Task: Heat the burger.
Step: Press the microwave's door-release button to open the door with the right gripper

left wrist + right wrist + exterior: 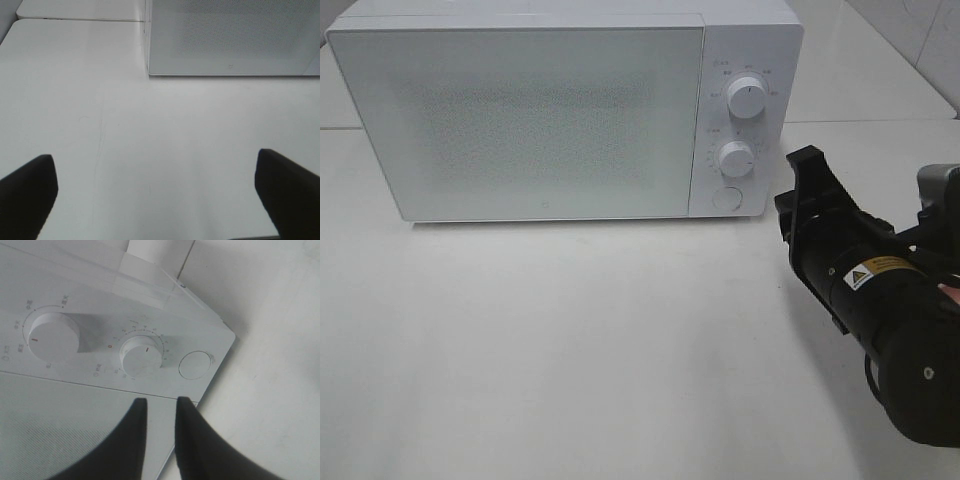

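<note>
The burger is out of view in every frame. A white microwave (520,120) stands at the back of the table with its door closed. My right gripper (807,162) hovers just right of the control panel, its black fingers (187,440) drawn almost together with only a narrow gap and nothing between them. In the right wrist view the right gripper (160,401) points at the panel below the lower knob (142,356). My left gripper (155,165) is wide open and empty over bare table in front of the microwave (230,40).
The panel carries an upper knob (748,98), a lower knob (735,158) and a round door button (726,198). The white table (570,340) stretches in front. A seam between tabletops runs behind the microwave.
</note>
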Available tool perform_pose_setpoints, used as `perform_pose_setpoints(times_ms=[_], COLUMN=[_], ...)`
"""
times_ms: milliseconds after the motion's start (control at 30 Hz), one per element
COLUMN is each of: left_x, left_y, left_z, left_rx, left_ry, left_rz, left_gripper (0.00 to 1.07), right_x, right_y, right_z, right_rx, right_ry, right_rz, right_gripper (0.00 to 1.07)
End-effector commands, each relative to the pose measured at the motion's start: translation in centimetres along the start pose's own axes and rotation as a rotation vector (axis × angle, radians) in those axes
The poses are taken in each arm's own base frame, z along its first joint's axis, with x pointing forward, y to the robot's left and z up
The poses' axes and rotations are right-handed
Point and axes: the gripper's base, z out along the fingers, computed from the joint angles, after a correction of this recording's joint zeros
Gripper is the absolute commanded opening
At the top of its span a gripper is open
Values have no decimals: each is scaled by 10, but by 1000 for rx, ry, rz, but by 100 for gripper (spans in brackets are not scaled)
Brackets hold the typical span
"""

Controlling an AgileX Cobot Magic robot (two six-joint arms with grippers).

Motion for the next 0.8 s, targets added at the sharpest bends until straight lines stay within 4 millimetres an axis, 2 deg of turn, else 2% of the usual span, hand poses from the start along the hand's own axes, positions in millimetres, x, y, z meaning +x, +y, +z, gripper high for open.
perform_pose_setpoints(times_ms=[33,133,233,467,800], left_x=[1,1,1,1,1], left_y=[-1,-1,-1,-1,-1], left_z=[-3,-3,-3,-3,-3], left_rx=[-4,-4,-4,-4,-4], left_ry=[-37,-37,-37,-37,-37], left_rz=[-4,-4,-4,-4,-4], left_gripper=[102,102,102,102,102], right_x=[3,5,6,6,21], right_y=[-1,-6,-8,-7,-17], right_z=[-1,-1,-1,1,18], right_rx=[18,69,98,110,159], right_ry=[19,41,48,38,37], right_rz=[118,193,251,250,296], right_gripper=[5,0,0,0,0])
